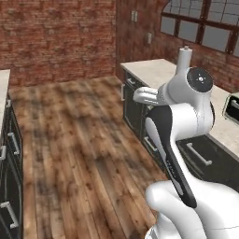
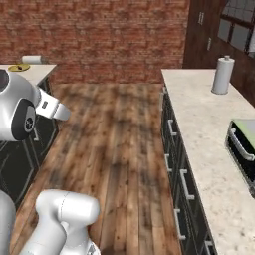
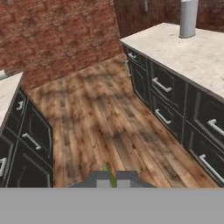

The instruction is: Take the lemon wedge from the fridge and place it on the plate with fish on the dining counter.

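Room: brick walls (image 3: 57,39), plank floor (image 3: 100,118) running between two benches.
Tool (image 3: 113,180): closed, pinching a yellow-green lemon wedge (image 3: 111,174).
Plate (image 2: 19,67): sitting on far left bench (image 2: 35,73).

A wooden plank floor (image 1: 79,140) is seen stretching back to a red brick wall (image 1: 56,37). Along the right, a beige speckled counter (image 1: 154,70) over dark cabinets (image 1: 135,109) with pale bar handles is shown, with a white paper towel roll (image 1: 184,58) standing upright on it. At the right edge, part of a toaster oven (image 1: 232,107) is visible. More dark cabinets (image 1: 10,154) are placed along the left edge. Dark-framed windows (image 1: 205,21) are set upper right.
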Controlling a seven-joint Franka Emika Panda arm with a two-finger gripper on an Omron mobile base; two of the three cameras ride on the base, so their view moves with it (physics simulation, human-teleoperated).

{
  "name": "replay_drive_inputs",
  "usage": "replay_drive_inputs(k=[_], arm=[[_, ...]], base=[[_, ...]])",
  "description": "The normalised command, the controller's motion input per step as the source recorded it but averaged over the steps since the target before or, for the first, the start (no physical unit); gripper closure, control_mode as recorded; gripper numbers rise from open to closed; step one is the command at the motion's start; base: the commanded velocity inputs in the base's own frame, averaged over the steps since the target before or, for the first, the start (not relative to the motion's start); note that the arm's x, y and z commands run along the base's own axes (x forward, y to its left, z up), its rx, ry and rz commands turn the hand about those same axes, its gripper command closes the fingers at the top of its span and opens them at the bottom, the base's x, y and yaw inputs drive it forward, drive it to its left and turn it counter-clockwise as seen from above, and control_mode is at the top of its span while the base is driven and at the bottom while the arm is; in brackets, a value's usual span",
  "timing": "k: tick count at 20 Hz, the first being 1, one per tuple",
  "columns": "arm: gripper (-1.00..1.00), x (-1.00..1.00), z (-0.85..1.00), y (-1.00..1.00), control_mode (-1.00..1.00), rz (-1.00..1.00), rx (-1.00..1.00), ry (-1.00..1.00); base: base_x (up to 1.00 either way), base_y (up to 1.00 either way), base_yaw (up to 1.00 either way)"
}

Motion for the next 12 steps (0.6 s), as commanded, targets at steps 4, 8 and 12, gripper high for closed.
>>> replay_drive_inputs(k=[4, 8, 12], arm=[[1.0, 0.0, 0.0, 0.0, 1.0, 0.0, 0.0, 0.0], [1.0, 0.0, 0.0, 0.0, 1.0, 0.0, 0.0, 0.0], [1.0, 0.0, 0.0, 0.0, 1.0, 0.0, 0.0, 0.0]], base=[[1.0, 0.0, 0.2], [1.0, 0.0, 0.3], [1.0, 0.0, 0.35]])
